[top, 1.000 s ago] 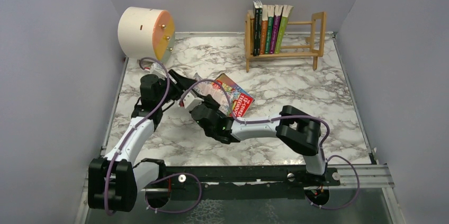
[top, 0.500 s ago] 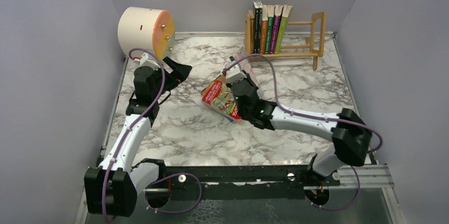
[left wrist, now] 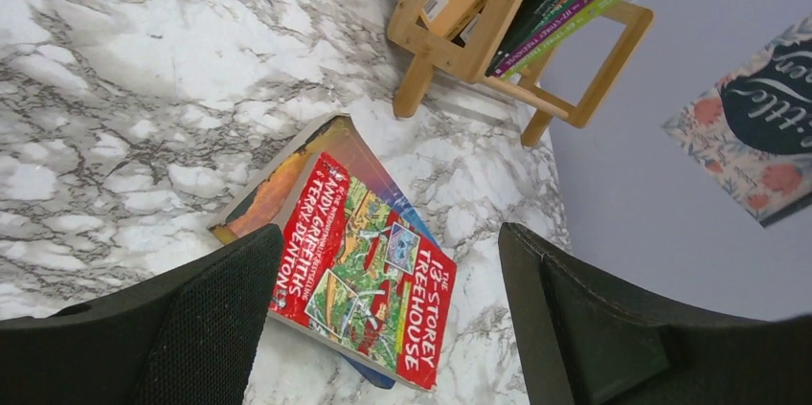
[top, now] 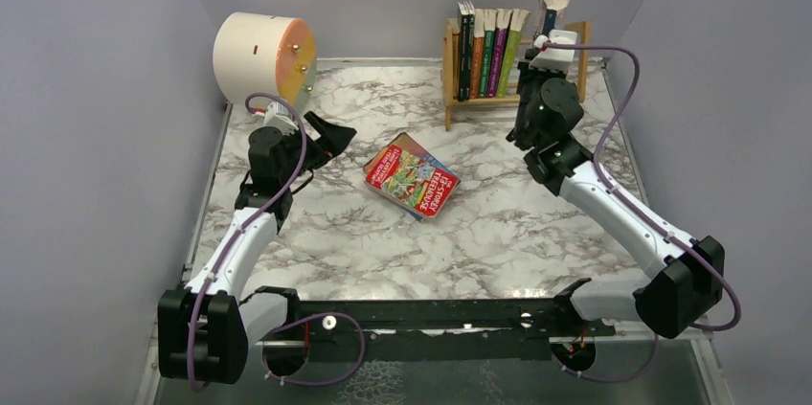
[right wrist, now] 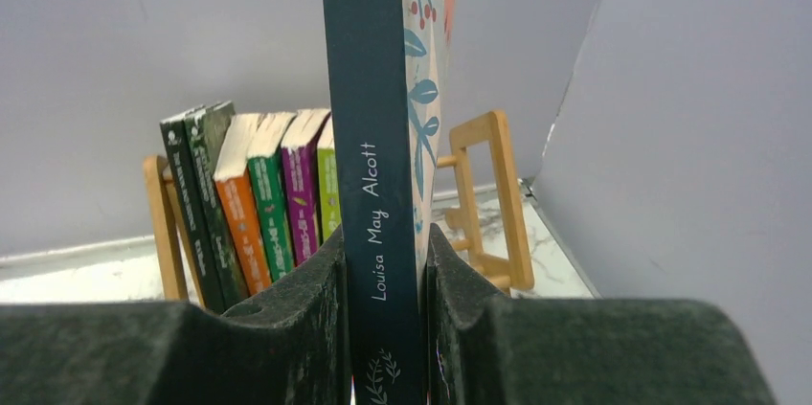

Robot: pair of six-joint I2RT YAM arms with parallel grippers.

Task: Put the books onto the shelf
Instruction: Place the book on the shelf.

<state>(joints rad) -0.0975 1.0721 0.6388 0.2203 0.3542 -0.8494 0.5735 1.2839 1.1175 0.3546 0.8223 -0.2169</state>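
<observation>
Several books point(top: 488, 49) stand upright at the left end of the light-wood shelf point(top: 572, 62), seen also as books point(right wrist: 259, 194) and shelf point(right wrist: 488, 194) in the right wrist view. My right gripper point(top: 550, 33) is shut on a dark blue book point(right wrist: 378, 137) with a floral cover, held upright above the shelf's right half; the same book point(top: 553, 5) point(left wrist: 756, 118) shows in both other views. A red book point(top: 412, 175) point(left wrist: 369, 276) lies flat mid-table on another book point(left wrist: 278, 194). My left gripper point(top: 337, 137) point(left wrist: 393, 328) hangs open left of it, holding nothing.
A cream cylinder with an orange face point(top: 260, 58) stands at the back left, close behind the left arm. Grey walls enclose the marble table point(top: 498, 233) on three sides. The shelf stands against the back wall.
My right arm lifted the blue book off the mid-table pile and swung it back right to the shelf. My left gripper opened and stayed nearly in place.
</observation>
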